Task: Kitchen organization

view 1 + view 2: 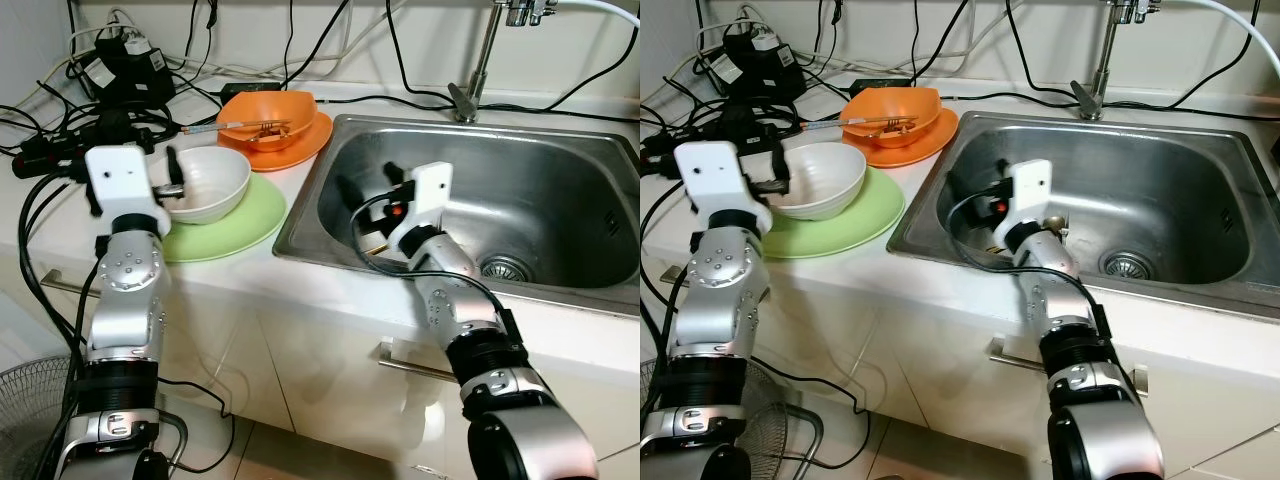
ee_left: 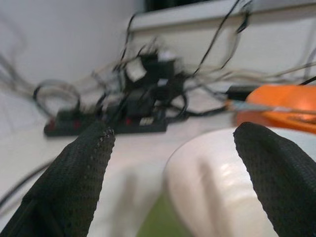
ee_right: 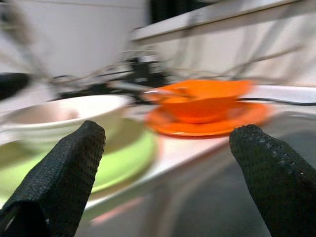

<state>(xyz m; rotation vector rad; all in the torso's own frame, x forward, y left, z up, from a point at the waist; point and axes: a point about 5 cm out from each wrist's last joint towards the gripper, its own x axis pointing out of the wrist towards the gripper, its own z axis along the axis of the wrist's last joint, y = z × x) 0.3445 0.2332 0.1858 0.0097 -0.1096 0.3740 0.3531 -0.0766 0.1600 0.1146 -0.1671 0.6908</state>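
Left gripper (image 2: pixel 170 163), fingers spread, is held above the left rim of the white ceramic bowl (image 1: pixel 210 185) on the round green plate (image 1: pixel 240 225). Right gripper (image 3: pixel 168 168), fingers spread, is in the air above the steel sink (image 1: pixel 560 200), farther off.

A home kitchen here: a stainless steel sink (image 1: pixel 560 200) set into a white counter (image 1: pixel 250 270) with a tap (image 1: pixel 490 50) behind it, stacked dishes beside the basin, white cabinet doors with a bar handle (image 1: pixel 1015 360) below, cables (image 1: pixel 120 70) tangled along the wall.
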